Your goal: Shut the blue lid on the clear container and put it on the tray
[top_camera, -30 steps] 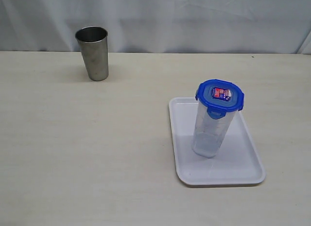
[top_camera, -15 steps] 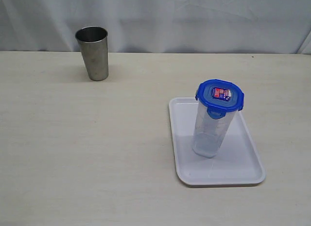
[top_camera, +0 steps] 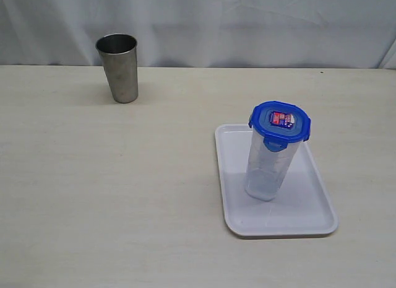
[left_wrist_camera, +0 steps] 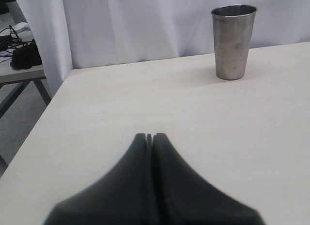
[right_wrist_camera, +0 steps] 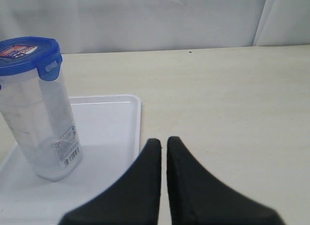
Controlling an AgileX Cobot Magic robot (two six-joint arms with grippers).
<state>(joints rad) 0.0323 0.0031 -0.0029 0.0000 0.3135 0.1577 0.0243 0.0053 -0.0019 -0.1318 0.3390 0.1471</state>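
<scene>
Currently the clear container [top_camera: 267, 173] stands upright on the tray [top_camera: 309, 201], toward the middle, with the blue lid [top_camera: 279, 122] seated on its top and the side flaps folded down. The tray lies flat on the pale surface [top_camera: 124, 189]. A steel tumbler [top_camera: 121, 68] stands well apart, near the far edge. The 2 grippers hold nothing: the left gripper [left_wrist_camera: 149, 136] has its jaws pressed together, and the right gripper [right_wrist_camera: 163, 140] shows its jaws drawn almost together, apart from the container.

a steel tumbler [top_camera: 119, 67] stands upright on the pale table [top_camera: 93, 176], before a white curtain [top_camera: 247, 21].
</scene>
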